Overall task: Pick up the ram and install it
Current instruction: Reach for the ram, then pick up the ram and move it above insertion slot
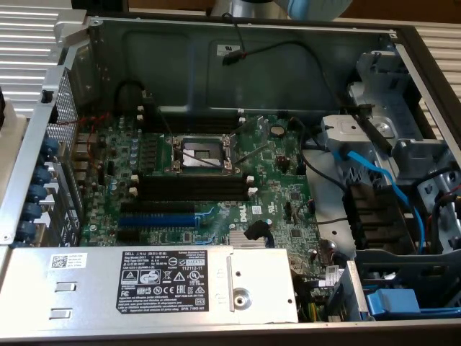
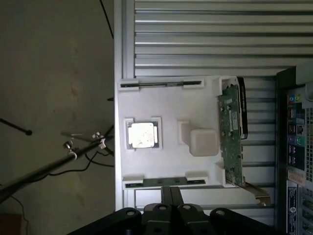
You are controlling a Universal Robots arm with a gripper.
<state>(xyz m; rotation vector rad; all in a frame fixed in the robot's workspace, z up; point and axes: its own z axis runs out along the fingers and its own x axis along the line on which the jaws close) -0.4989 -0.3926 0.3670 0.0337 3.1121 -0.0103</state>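
In the wrist view a white tray [image 2: 168, 105] rests on a ribbed metal table. Two ram sticks stand on edge in its slots: one dark strip [image 2: 161, 84] at the far rim and one greenish strip [image 2: 146, 181] at the rim nearest my fingers. My gripper [image 2: 171, 193] hangs above that nearer stick, shut, with its black fingertips pressed together and nothing between them. In the exterior view the motherboard [image 1: 281, 194] lies in the open case, and its black memory slots [image 1: 193, 189] are empty.
The tray also carries a silver processor chip [image 2: 142, 134], a white block [image 2: 201, 142] and a green expansion card [image 2: 232, 137]. The case's rear panel [image 2: 296, 147] stands beside the tray. On the board are an open processor socket [image 1: 202, 151] and a blue expansion slot [image 1: 157, 216]; the power supply [image 1: 144, 285] is at the near side of the case.
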